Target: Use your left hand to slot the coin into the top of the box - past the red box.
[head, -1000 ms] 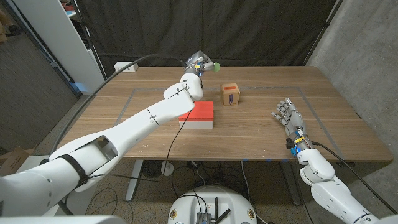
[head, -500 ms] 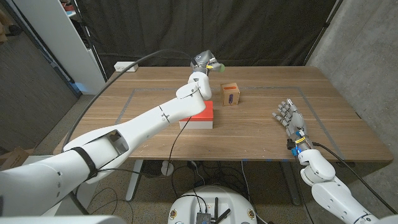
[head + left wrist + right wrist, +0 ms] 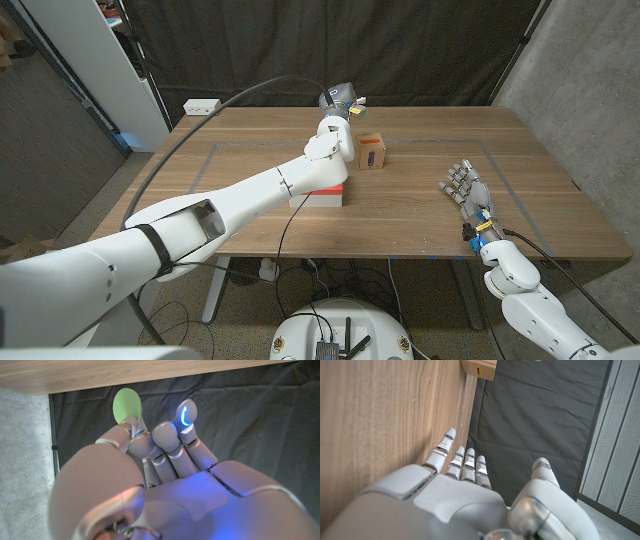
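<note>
The left arm covers most of the red box [image 3: 330, 195], and the slot on the small box [image 3: 372, 152] is tiny but can be made out.

Left arm carries the coin farther toward the cardboard box

Over the last second the left hand [image 3: 340, 101] has travelled from beyond the far side of the red box [image 3: 330, 189] across to a spot just short of the small cardboard box [image 3: 372, 151], nearer to it than half a second ago and a little beyond its far left side. The forearm now lies across most of the red box, which showed far more of its top before. The green coin [image 3: 127, 405], seen earlier beside the fingertips in the head view, now barely shows there; it sits pinched at the fingertips [image 3: 131, 426].
</note>
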Action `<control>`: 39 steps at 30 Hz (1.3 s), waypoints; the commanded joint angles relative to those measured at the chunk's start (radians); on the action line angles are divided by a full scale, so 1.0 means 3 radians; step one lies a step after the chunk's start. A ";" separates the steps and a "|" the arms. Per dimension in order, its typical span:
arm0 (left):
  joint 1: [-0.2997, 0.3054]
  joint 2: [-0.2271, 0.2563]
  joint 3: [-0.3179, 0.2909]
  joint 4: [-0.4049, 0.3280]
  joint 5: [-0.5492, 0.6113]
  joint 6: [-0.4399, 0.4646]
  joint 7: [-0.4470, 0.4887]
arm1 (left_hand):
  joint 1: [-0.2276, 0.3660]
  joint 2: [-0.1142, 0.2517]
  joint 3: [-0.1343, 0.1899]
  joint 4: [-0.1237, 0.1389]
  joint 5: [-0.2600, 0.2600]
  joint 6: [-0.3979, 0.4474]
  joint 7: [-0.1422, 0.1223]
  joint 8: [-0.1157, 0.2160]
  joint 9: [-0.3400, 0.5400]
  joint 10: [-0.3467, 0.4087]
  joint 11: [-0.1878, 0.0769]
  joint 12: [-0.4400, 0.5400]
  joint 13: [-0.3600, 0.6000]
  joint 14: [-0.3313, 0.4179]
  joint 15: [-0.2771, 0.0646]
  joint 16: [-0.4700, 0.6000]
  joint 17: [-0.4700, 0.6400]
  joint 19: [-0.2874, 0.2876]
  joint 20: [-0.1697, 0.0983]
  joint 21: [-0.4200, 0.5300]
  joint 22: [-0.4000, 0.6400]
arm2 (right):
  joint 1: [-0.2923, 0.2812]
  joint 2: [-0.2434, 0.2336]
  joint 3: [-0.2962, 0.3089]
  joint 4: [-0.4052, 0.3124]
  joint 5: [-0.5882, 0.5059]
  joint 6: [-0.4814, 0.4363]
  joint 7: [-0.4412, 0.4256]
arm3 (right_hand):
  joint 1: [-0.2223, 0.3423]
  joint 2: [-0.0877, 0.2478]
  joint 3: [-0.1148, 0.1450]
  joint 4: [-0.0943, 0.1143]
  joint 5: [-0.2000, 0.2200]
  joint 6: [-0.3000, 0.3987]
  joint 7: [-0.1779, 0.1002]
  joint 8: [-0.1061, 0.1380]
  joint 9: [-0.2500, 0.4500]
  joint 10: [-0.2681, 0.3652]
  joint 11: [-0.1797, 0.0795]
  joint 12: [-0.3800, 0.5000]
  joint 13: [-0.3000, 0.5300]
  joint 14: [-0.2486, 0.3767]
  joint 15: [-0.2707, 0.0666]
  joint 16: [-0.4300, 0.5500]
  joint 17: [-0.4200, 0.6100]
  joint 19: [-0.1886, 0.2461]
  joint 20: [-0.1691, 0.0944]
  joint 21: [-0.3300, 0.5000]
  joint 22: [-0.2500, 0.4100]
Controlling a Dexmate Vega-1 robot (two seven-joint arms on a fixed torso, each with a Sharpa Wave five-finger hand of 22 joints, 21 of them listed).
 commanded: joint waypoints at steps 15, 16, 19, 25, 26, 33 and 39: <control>-0.0211 -0.0464 0.0353 0.0713 0.0275 0.0147 -0.0060 | -0.0015 -0.0019 -0.0017 0.0010 0.0014 0.0163 0.0077 0.0023 0.0003 0.0006 -0.0019 0.0030 0.0013 0.0022 -0.0013 0.0023 0.0037 0.0020 -0.0138 -0.0023 -0.0003 | -0.0029 -0.0009 0.0020 0.0031 0.0058 -0.0024 0.0032 | 0.0026 0.0001 0.0021 -0.0004 0.0015 0.0029 0.0002 0.0013 0.0008 0.0025 0.0005 0.0025 0.0019 0.0028 -0.0006 0.0012 0.0008 0.0028 0.0001 0.0013 0.0016; -0.0210 -0.0479 0.0354 0.0735 0.0274 0.0152 -0.0058 | -0.0014 -0.0020 -0.0018 0.0009 0.0014 0.0163 0.0076 0.0025 0.0007 0.0008 -0.0019 0.0019 -0.0004 0.0018 -0.0012 0.0016 0.0030 0.0040 -0.0138 -0.0005 0.0013 | -0.0028 -0.0012 0.0018 0.0035 0.0053 -0.0025 0.0033 | 0.0026 0.0001 0.0021 -0.0004 0.0015 0.0029 0.0002 0.0013 0.0008 0.0025 0.0005 0.0025 0.0019 0.0028 -0.0006 0.0012 0.0008 0.0028 0.0001 0.0013 0.0016; -0.0203 -0.0507 0.0350 0.0776 0.0259 0.0150 -0.0053 | -0.0014 -0.0019 -0.0018 0.0009 0.0014 0.0161 0.0078 0.0031 0.0016 0.0006 -0.0017 0.0009 -0.0023 0.0025 -0.0013 0.0019 0.0032 0.0028 -0.0138 -0.0016 0.0005 | -0.0026 -0.0007 0.0021 0.0036 0.0065 -0.0028 0.0031 | 0.0026 0.0001 0.0021 -0.0004 0.0015 0.0029 0.0002 0.0013 0.0008 0.0025 0.0005 0.0025 0.0019 0.0028 -0.0006 0.0012 0.0008 0.0028 0.0001 0.0013 0.0016; -0.0219 -0.0537 0.0373 0.0836 0.0238 0.0157 -0.0084 | -0.0014 -0.0019 -0.0016 0.0008 0.0016 0.0165 0.0076 0.0026 0.0003 0.0011 -0.0020 0.0031 -0.0002 0.0026 -0.0014 0.0023 0.0042 0.0033 -0.0138 -0.0009 0.0012 | -0.0014 -0.0007 0.0022 0.0038 0.0066 -0.0034 0.0028 | 0.0026 0.0001 0.0021 -0.0004 0.0015 0.0029 0.0002 0.0013 0.0008 0.0025 0.0005 0.0025 0.0019 0.0028 -0.0006 0.0012 0.0008 0.0028 0.0001 0.0013 0.0016; -0.0226 -0.0535 0.0382 0.0842 0.0239 0.0155 -0.0091 | -0.0014 -0.0019 -0.0017 0.0008 0.0016 0.0164 0.0076 0.0026 0.0004 0.0005 -0.0021 0.0034 0.0004 0.0022 -0.0013 0.0019 0.0039 0.0030 -0.0138 -0.0015 0.0003 | -0.0009 -0.0010 0.0019 0.0044 0.0051 -0.0029 0.0029 | 0.0026 0.0001 0.0021 -0.0004 0.0015 0.0029 0.0002 0.0013 0.0008 0.0025 0.0005 0.0025 0.0019 0.0028 -0.0006 0.0012 0.0008 0.0028 0.0001 0.0013 0.0016; -0.0255 -0.0502 0.0417 0.0832 0.0234 0.0139 -0.0152 | -0.0013 -0.0021 -0.0016 0.0007 0.0017 0.0166 0.0070 0.0031 0.0008 -0.0002 -0.0019 0.0030 0.0002 0.0031 -0.0014 0.0026 0.0049 0.0028 -0.0138 -0.0014 0.0006 | 0.0005 0.0000 0.0011 0.0055 0.0055 -0.0036 0.0024 | 0.0026 0.0001 0.0021 -0.0004 0.0015 0.0029 0.0002 0.0013 0.0008 0.0025 0.0005 0.0025 0.0019 0.0028 -0.0006 0.0012 0.0008 0.0028 0.0001 0.0013 0.0016; -0.0311 -0.0452 0.0480 0.0821 0.0211 0.0114 -0.0313 | -0.0018 -0.0023 -0.0019 0.0009 0.0015 0.0168 0.0073 0.0030 0.0005 -0.0008 -0.0020 0.0018 -0.0011 0.0011 -0.0012 0.0005 0.0033 0.0024 -0.0138 -0.0017 0.0000 | 0.0010 -0.0004 0.0004 0.0064 0.0035 -0.0034 0.0019 | 0.0026 0.0001 0.0021 -0.0004 0.0015 0.0029 0.0002 0.0013 0.0008 0.0025 0.0005 0.0025 0.0019 0.0028 -0.0006 0.0012 0.0008 0.0028 0.0001 0.0013 0.0016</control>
